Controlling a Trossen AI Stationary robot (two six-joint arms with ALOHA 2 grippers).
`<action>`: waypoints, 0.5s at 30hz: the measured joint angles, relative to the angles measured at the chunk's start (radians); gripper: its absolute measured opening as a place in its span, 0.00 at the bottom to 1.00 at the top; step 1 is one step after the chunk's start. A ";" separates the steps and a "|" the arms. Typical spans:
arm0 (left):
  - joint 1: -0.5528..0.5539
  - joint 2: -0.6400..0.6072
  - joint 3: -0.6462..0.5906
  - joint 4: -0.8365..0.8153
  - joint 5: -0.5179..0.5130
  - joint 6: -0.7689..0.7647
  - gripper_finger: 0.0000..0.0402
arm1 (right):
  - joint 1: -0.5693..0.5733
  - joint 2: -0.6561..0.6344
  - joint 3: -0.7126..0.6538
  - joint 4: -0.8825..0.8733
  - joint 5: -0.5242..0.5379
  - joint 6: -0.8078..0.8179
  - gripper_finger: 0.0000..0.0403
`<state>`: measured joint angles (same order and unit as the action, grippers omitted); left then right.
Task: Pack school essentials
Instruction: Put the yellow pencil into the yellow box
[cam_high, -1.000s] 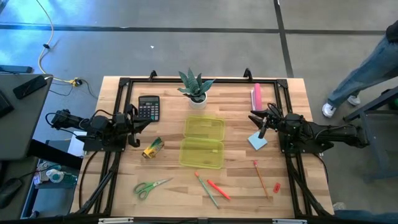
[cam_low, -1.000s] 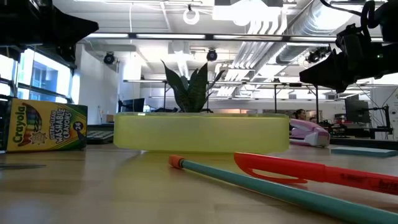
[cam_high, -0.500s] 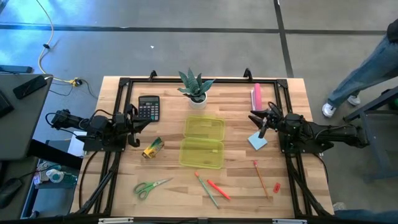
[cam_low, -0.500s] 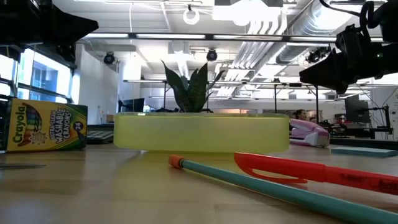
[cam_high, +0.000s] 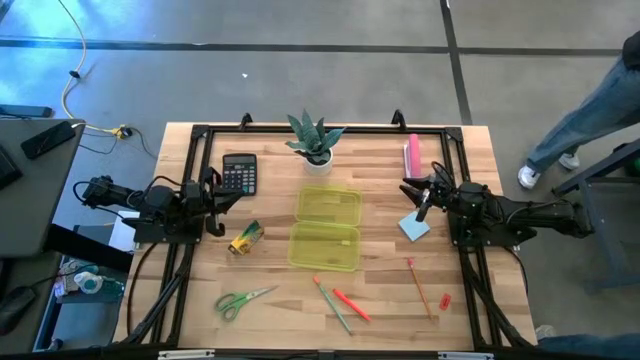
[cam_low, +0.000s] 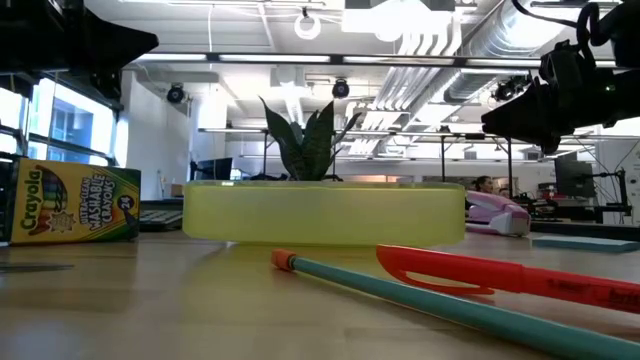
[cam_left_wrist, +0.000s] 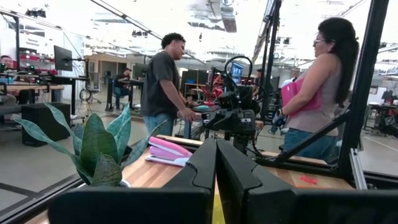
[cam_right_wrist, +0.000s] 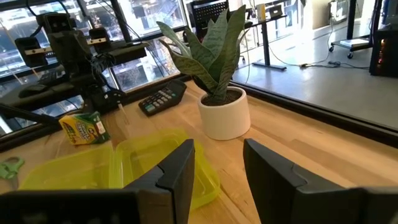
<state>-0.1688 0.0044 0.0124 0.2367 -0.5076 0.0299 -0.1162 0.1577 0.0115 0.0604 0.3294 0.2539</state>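
Note:
My left gripper (cam_high: 226, 202) hovers shut near the table's left edge, between the black calculator (cam_high: 239, 173) and the yellow crayon box (cam_high: 245, 238). My right gripper (cam_high: 412, 193) hovers open near the right edge, just above the light-blue notepad (cam_high: 414, 228). An open yellow-green case (cam_high: 326, 228) lies flat at the centre. Along the near edge lie the green-handled scissors (cam_high: 242, 300), a green pen (cam_high: 333, 304), an orange pen (cam_high: 351, 304), a wooden pencil (cam_high: 421, 288) and a tiny red piece (cam_high: 444, 299). In the right wrist view the open fingers frame the potted plant.
A potted plant (cam_high: 315, 141) stands by the far edge behind the case. A long pink bar (cam_high: 412, 155) lies at the far right. Black frame rails run along the table's left, right and far sides. People stand beyond the table (cam_left_wrist: 163, 81); a person's legs (cam_high: 590, 110) show at right.

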 joint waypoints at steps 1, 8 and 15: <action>0.000 0.000 0.000 0.000 0.000 0.000 0.00 | 0.000 0.000 0.004 -0.008 0.000 0.000 0.32; 0.000 0.000 0.000 0.001 0.000 0.000 0.00 | 0.000 0.000 0.065 -0.020 -0.012 0.000 0.32; 0.000 0.000 0.000 0.001 0.000 0.000 0.00 | 0.001 0.005 0.162 -0.069 -0.084 0.133 0.32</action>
<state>-0.1688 0.0044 0.0124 0.2375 -0.5076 0.0299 -0.1154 0.1623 0.1732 -0.0086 0.2453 0.3872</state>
